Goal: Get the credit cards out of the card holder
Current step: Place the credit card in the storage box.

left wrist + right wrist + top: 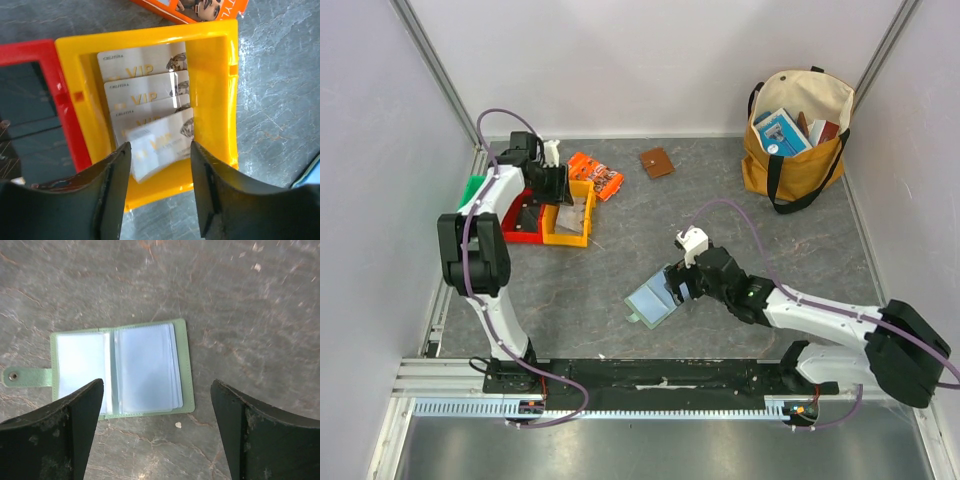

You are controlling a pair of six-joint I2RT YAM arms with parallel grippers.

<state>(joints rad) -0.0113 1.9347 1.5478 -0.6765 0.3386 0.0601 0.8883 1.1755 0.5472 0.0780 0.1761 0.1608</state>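
Card holder (120, 367): lying open, sleeves look empty, beneath right gripper (157, 386) (jaws wide, nothing held); cards (142, 82): in yellow tray (216, 90), left gripper (160, 155) parted above; risk: skewed top card (162, 142) may snag a rising finger.

Left wrist cam: the nearest card (160, 145) is smeared but its "VIP" print is readable. Can't tell if it touches the fingers (107, 195) of the left gripper (160, 147). The orange packet (200, 7) is chopped off at 12 o'clock, and the red tray (30, 52) at 9. Right wrist cam: the card holder (145, 365) loses its 7 o'clock corner behind a finger (75, 430). Overhead, whatever's in the yellow tray (568, 240) is too tiny to read.
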